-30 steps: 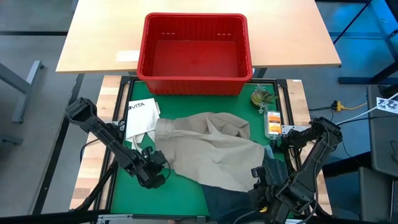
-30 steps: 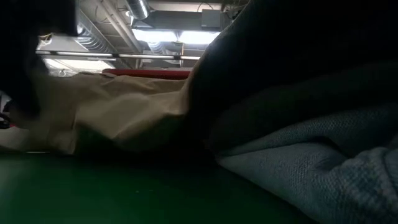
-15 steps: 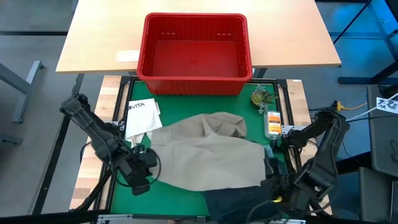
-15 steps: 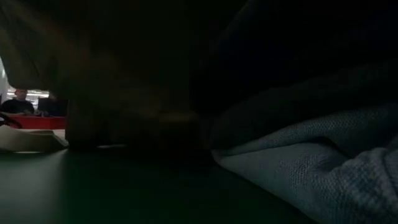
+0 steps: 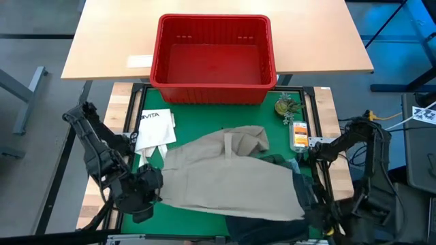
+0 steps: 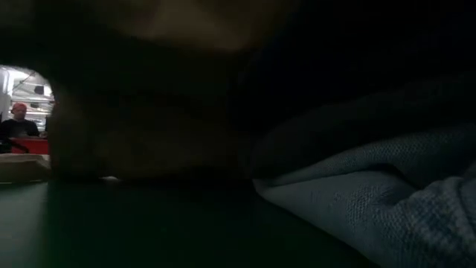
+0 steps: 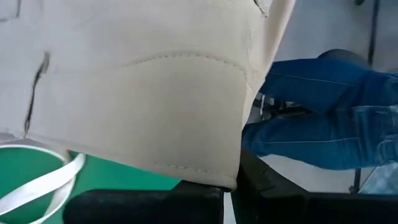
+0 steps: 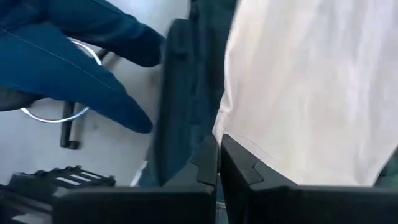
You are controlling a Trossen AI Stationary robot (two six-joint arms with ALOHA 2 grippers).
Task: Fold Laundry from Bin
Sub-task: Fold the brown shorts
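Note:
The khaki-beige garment (image 5: 228,173) lies spread across the green mat, and its near edge is held up between my two grippers. My left gripper (image 5: 146,190) is shut on the garment's near left corner. My right gripper (image 5: 308,204) is shut on its near right corner. A dark garment (image 5: 262,228) lies under the khaki one at the table's near edge. In the low view it shows as grey-blue cloth (image 6: 372,201). The red bin (image 5: 214,58) stands empty at the far side. My left gripper pinches a stitched hem corner (image 7: 225,171) of the khaki garment between its two fingers. The cloth runs away from the fingers toward the table's right, fairly taut. My right gripper pinches the garment's hemmed edge (image 8: 245,146) between its two fingers, and the cloth spreads away from them toward the left.
A white tote bag (image 5: 155,128) with loop handles lies at the mat's far left, one loop beside my left gripper (image 7: 43,186). A small plant (image 5: 286,105) and an orange item (image 5: 298,136) sit at the right. Blue denim (image 7: 323,124) shows beyond the table. A person (image 6: 15,126) is in the room.
Both grippers have gone toward the table's near edge and moved apart, the left toward the left edge and the right toward the right edge. The khaki garment, already spread out before, has been drawn slightly toward the near edge and pulled a little wider between them. It now covers more of the dark garment.

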